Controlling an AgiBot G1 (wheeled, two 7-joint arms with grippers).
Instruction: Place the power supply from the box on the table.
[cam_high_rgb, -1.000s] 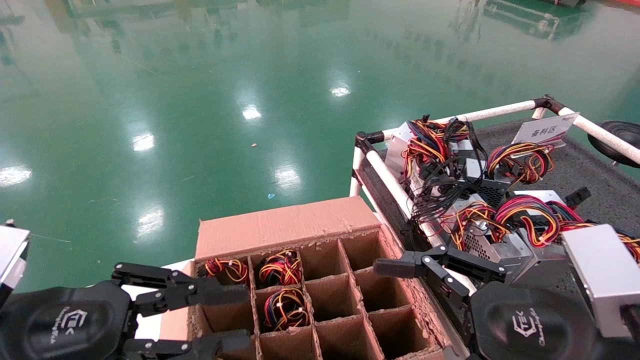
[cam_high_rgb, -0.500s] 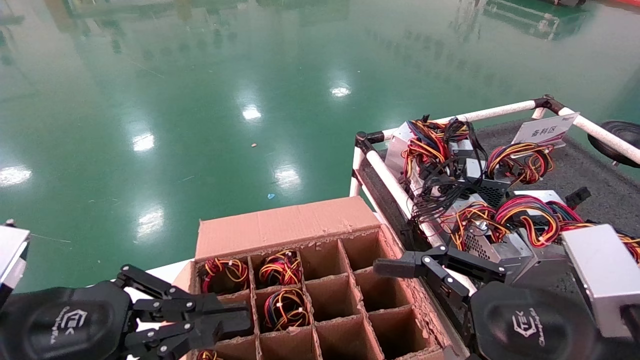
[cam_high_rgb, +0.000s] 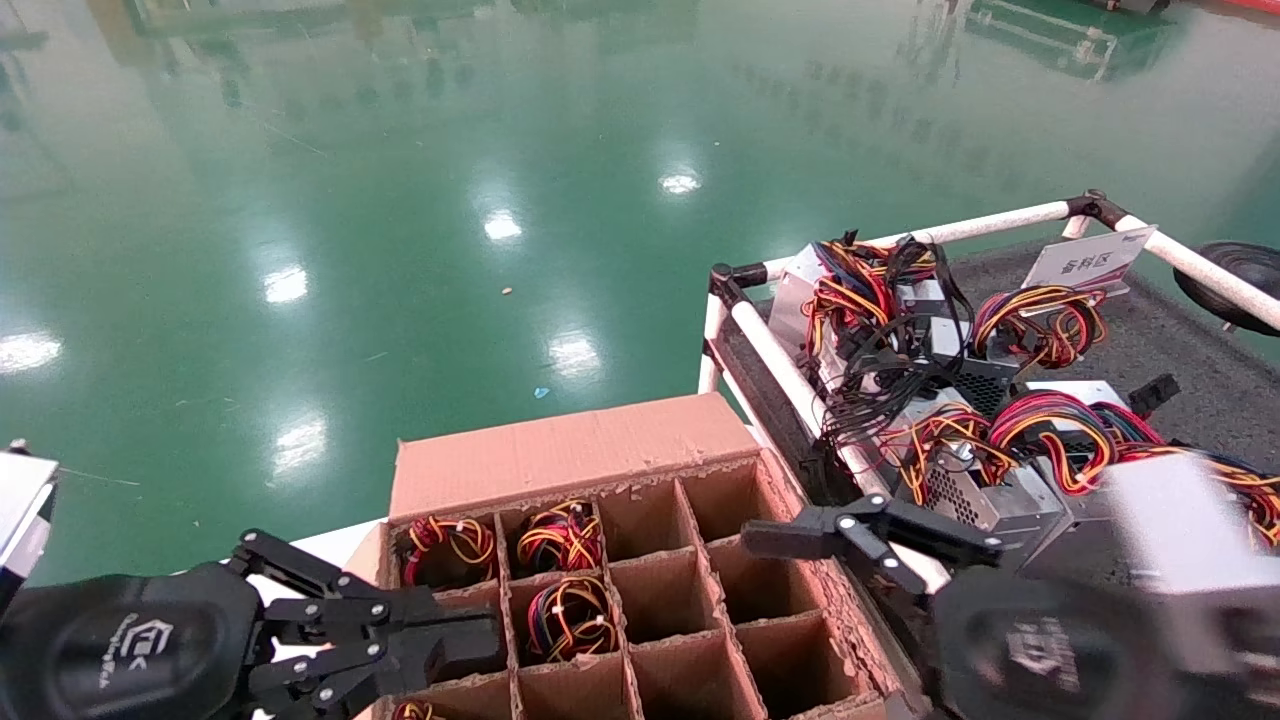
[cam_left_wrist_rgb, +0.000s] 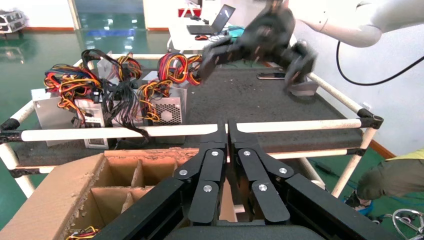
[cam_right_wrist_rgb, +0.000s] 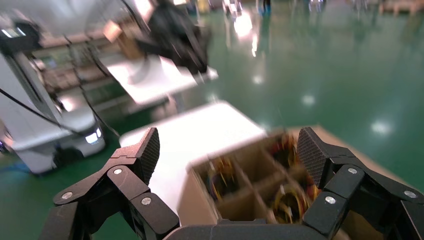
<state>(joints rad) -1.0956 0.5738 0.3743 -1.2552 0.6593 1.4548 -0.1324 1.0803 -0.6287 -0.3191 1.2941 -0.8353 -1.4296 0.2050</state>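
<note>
The left gripper is hanging over the near left corner of the cardboard box, its fingers pressed together on nothing. The right gripper is hovering over the box's right edge beside the table, fingers spread wide and empty. Power supplies with wire bundles are sitting in the box's left cells.

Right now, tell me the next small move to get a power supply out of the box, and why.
Probably bring the open right gripper across over the box to a filled cell, such as the power supply. It hangs at the box's table-side edge holding nothing, while the left gripper, fingers together, sits at the other side.
</note>
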